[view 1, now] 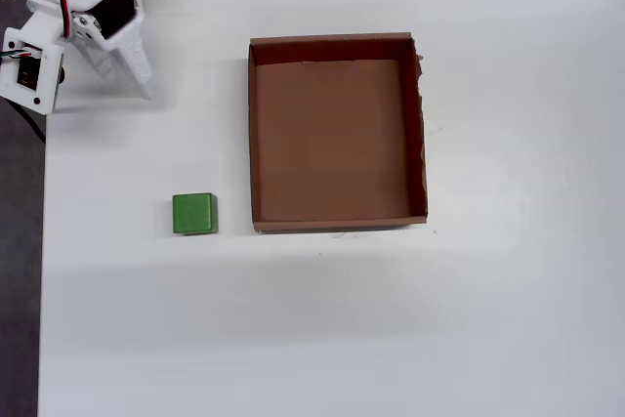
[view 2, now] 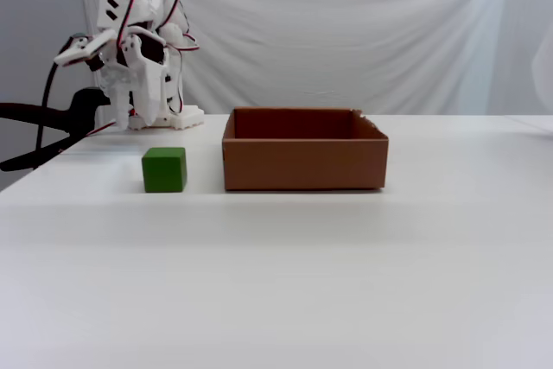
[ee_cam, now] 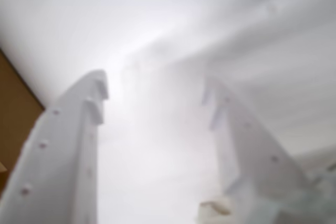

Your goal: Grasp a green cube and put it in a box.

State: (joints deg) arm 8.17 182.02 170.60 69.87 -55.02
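Observation:
The green cube sits on the white table just left of the box's near-left corner, and it shows in the fixed view too. The box is a shallow brown cardboard tray with nothing in it; its front wall faces the fixed camera. My gripper hangs at the table's far left corner, well away from the cube, on the folded white arm. In the wrist view the gripper is open, its two white fingers spread with nothing between them.
The table's left edge runs close beside the arm and the cube. A black clamp grips that edge. A white cloth hangs behind the table. A brown patch shows at the wrist view's left edge.

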